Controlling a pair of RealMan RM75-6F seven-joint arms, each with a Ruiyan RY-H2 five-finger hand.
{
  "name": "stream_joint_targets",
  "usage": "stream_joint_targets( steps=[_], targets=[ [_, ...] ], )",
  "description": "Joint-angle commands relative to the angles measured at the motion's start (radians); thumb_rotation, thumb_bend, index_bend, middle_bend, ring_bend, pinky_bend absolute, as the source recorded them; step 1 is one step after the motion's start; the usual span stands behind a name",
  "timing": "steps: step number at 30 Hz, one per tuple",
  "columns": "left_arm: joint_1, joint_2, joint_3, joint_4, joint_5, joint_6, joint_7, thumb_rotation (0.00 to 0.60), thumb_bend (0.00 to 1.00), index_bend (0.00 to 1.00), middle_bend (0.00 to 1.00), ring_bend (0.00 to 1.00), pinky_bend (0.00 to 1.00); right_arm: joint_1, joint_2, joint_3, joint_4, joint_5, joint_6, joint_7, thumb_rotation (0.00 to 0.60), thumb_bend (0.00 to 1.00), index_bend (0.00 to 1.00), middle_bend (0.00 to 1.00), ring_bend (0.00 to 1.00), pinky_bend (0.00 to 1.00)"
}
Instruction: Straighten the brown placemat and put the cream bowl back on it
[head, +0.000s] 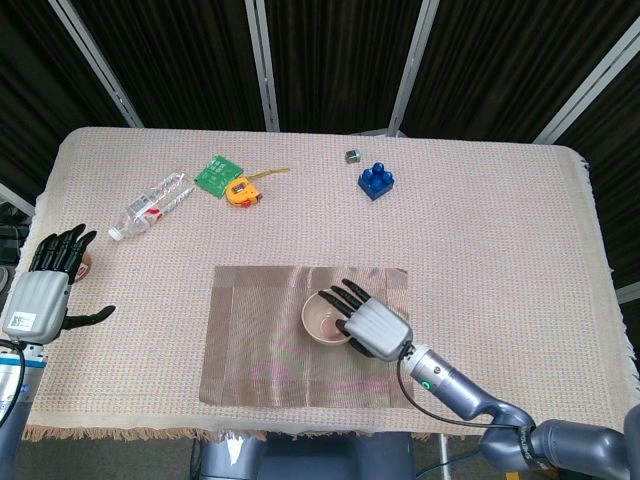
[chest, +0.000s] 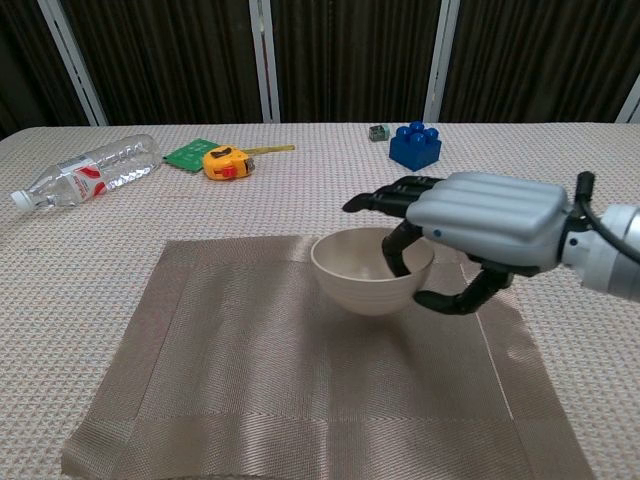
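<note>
The brown placemat (head: 260, 340) (chest: 250, 390) lies flat and square near the table's front edge. Over its middle, my right hand (head: 372, 326) (chest: 480, 222) holds the cream bowl (head: 324, 320) (chest: 370, 272) by its right rim, fingers inside and thumb under the outside. In the chest view the bowl looks slightly above the mat; contact cannot be told. My left hand (head: 45, 285) hovers at the table's left edge with fingers spread, holding nothing, and shows only in the head view.
A plastic bottle (head: 150, 205) (chest: 85, 167), a green circuit board (head: 216, 172), a yellow tape measure (head: 241, 190) (chest: 228, 161), a blue toy brick (head: 376, 181) (chest: 415, 146) and a small grey cube (head: 352, 155) lie along the far half of the tablecloth (head: 500, 220).
</note>
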Motion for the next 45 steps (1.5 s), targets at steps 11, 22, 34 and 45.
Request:
stream_joint_targets(
  steps=[11, 22, 34, 45],
  targets=[
    [0.0, 0.005, -0.007, 0.009, -0.005, -0.011, -0.018, 0.6, 0.0, 0.0, 0.0, 0.0, 0.0, 0.028, -0.124, 0.004, 0.064, 0.031, -0.026, -0.074, 0.6, 0.34, 0.48, 0.0, 0.0, 0.0],
    [-0.002, 0.008, -0.011, 0.003, -0.005, -0.019, -0.026, 0.6, 0.0, 0.0, 0.0, 0.0, 0.0, -0.023, -0.013, -0.03, -0.008, 0.007, 0.059, -0.05, 0.6, 0.0, 0.0, 0.0, 0.0, 0.0],
    [0.0, -0.007, -0.007, 0.007, 0.015, -0.007, -0.004, 0.6, 0.0, 0.0, 0.0, 0.0, 0.0, -0.139, 0.339, 0.092, -0.06, 0.169, 0.264, 0.035, 0.6, 0.0, 0.0, 0.0, 0.0, 0.0],
    [0.007, -0.019, 0.004, -0.001, 0.043, 0.004, 0.0, 0.6, 0.0, 0.0, 0.0, 0.0, 0.0, -0.216, 0.346, 0.15, 0.237, 0.259, 0.332, 0.276, 0.6, 0.0, 0.0, 0.0, 0.0, 0.0]
  ],
)
